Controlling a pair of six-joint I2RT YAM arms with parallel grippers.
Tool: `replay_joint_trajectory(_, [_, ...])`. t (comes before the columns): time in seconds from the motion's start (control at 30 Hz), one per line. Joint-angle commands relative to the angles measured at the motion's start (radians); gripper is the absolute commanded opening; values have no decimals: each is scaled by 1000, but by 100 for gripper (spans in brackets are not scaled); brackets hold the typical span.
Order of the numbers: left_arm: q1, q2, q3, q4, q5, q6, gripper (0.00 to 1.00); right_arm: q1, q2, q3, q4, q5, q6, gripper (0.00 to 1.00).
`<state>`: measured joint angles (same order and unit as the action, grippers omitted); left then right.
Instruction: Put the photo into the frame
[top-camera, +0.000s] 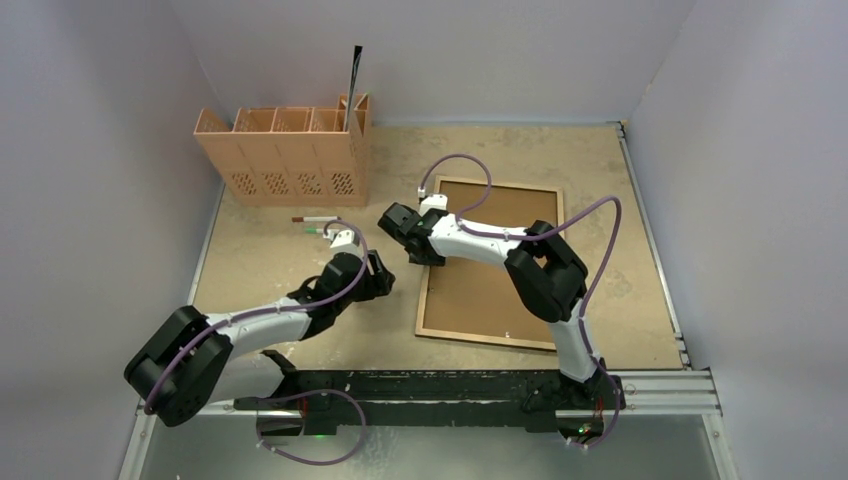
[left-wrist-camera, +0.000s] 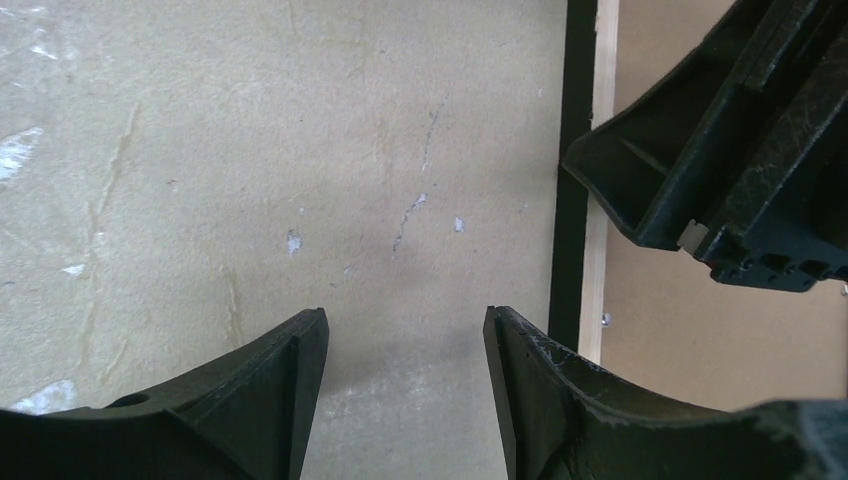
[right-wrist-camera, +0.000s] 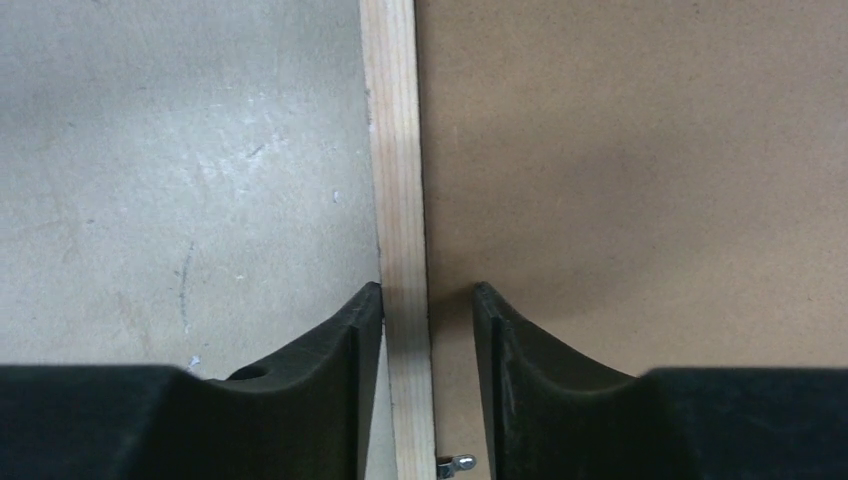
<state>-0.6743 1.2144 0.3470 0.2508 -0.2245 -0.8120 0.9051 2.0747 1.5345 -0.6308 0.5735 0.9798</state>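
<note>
Far left, at the back of the pale tan tabletop (top-camera: 260, 260): a terracotta-coloured plastic organiser rack (top-camera: 285, 160) with a row of open compartments and perforated sides, standing upright. A thin dark strip (top-camera: 354, 80) rises from its rightmost compartment. It is seen edge-on, and I cannot tell whether this is the photo.

Just in front of the rack, a slim pen with a red end (top-camera: 313, 220) lies flat on the table.

Left gripper (left-wrist-camera: 405, 320): low over bare tabletop, left of the frame. The fingers stand apart with nothing between them, and it touches nothing.

Right gripper (right-wrist-camera: 428, 295): at the frame's left side rail, about midway along it. The jaws are parted and straddle the rail. One finger sits against the rail's outer edge on the table side. The other finger is over the backing board with a gap to the rail, so the rail is not clamped.

The large thin rectangular picture frame (top-camera: 422, 300) lies flat on the table right of centre, back side up. Its light wood rails are uppermost, with a black edge showing along the outside in the left wrist view. A plain brown backing board (top-camera: 480, 290) fills the frame. A small metal tab (right-wrist-camera: 455, 463) sits at the rail's inner edge.
</note>
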Motion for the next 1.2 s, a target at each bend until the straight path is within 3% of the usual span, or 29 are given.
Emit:
replay_joint_trajectory(0.0, [10, 15, -11, 99, 64, 14, 61, 7, 4, -3, 30, -37, -2, 36])
replay_joint_trajectory(0.3, [9, 108, -57, 368, 268, 19, 60, 6, -41, 5, 82, -98, -39, 0])
replay_joint_trajectory(0.6, [11, 193, -61, 573, 503, -104, 63, 3, -189, -14, 142, -158, -61, 0])
replay_joint_trajectory(0.83, [16, 188, -136, 659, 546, -193, 57, -11, -252, -33, 178, -202, -65, 0])
replay_joint_trajectory(1.0, [15, 192, -157, 828, 674, -295, 44, -21, -257, -47, 199, -221, -63, 0])
replay_joint_trajectory(1.17, [18, 195, -158, 865, 727, -325, 20, -27, -256, -53, 194, -216, -65, 1])
